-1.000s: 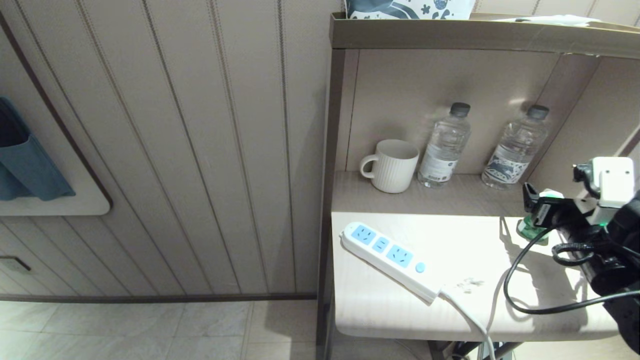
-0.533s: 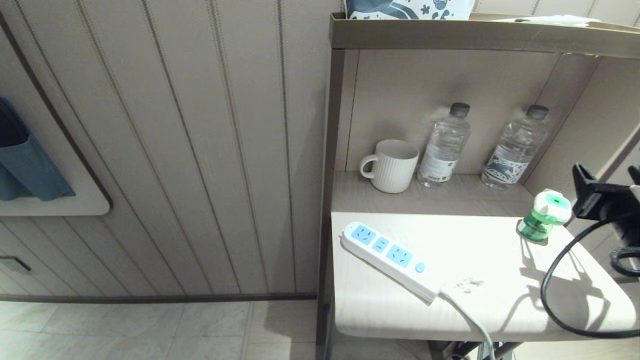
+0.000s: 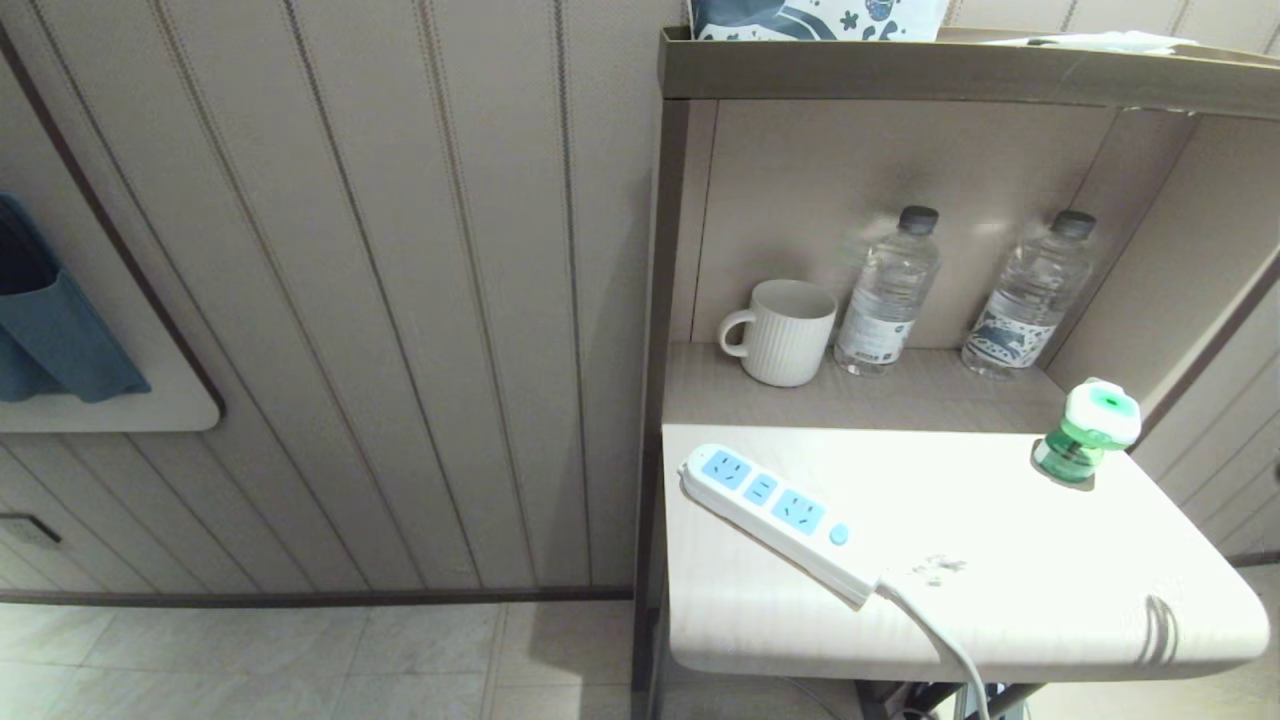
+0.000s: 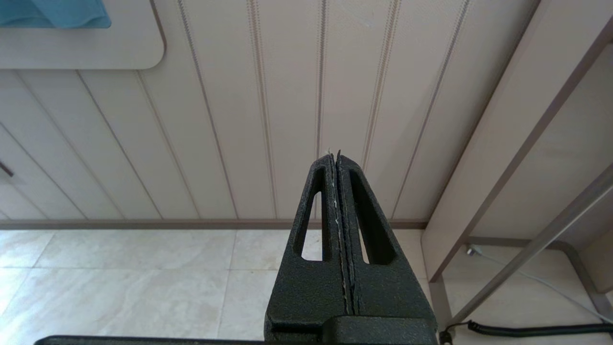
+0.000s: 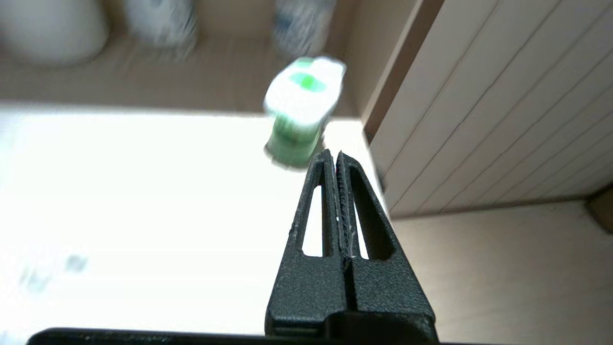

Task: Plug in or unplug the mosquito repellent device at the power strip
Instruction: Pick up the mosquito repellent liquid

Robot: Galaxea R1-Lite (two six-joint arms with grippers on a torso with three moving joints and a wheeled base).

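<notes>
Fingers of your right gripper are pressed flat together with nothing between them, and they hang just this side of the mosquito repellent device, apart from it. Your left gripper is likewise closed on nothing, parked low over the pale floor tiles and pointing at the ribbed wall panelling. Neither arm shows in your head view.

Take the mosquito repellent device as your landmark. It stands upright at the far right corner of the white tabletop, its white head uppermost, not plugged into anything. Well to its left and a little nearer to you, the power strip lies slantwise on the same top, all three blue sockets free; its round button sits at the end closer to the device, and the white cord runs off over the front edge of the table.

Behind the device, a step up, you have a beige shelf set in an alcove. On it the nearer water bottle stands just behind and left of the device, a second water bottle further left, then a ribbed white mug. Far to the left of the device the panelled wall runs down to a tiled floor, with a blue fabric piece hanging at the edge.
</notes>
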